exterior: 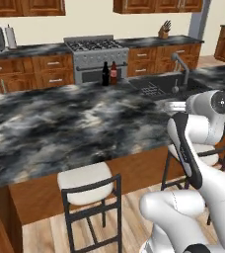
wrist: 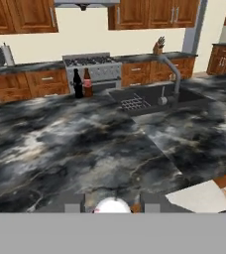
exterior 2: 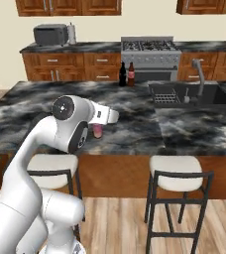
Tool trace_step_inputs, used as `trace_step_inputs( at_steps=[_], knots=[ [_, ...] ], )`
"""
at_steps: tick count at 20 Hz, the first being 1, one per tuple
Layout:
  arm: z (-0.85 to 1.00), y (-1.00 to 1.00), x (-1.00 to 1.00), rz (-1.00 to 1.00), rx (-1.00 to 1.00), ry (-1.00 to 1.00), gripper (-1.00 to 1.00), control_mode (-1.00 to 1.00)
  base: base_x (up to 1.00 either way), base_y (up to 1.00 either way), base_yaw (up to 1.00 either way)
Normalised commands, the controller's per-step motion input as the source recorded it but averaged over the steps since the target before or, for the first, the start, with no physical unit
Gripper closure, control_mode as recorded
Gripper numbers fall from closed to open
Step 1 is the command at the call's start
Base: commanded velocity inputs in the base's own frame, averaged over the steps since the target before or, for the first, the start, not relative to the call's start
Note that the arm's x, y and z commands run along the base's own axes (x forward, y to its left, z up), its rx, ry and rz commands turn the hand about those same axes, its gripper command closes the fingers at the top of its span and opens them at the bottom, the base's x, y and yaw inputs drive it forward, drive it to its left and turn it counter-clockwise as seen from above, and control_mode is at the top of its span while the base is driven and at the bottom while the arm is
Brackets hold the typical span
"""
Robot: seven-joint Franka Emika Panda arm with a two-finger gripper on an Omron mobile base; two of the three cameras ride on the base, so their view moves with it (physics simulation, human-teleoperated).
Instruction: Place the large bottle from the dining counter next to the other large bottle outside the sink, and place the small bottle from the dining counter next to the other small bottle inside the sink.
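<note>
The small pinkish-orange bottle (exterior 2: 98,131) hangs just under the gripper (exterior 2: 101,130) above the near part of the dining counter (exterior: 60,128), and the hand view shows it as a pale round shape (wrist: 112,206) between the 2 finger tips, so the jaws are clenched on it. The arm stands folded, elbow raised, with the forearm and hand reaching level over the marbled top. Far across the counter, the tall black bottle (exterior: 105,74) stands just beside the brown bottle with the red label (exterior: 114,73), left of the black sink (exterior: 161,85) and its grey faucet (exterior: 181,66).
</note>
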Motion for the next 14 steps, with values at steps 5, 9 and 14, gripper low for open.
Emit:
trace_step_inputs(
  at_steps=[5, 9, 14],
  knots=[
    [0.00, 0.00, 0.00, 0.00, 0.00, 0.00, 1.00, 1.00, 0.00, 0.00, -0.50],
    [0.00, 0.00, 0.00, 0.00, 0.00, 0.00, 1.00, 1.00, 0.00, 0.00, -0.50],
    [0.00, 0.00, 0.00, 0.00, 0.00, 0.00, 1.00, 1.00, 0.00, 0.00, -0.50]
  ],
)
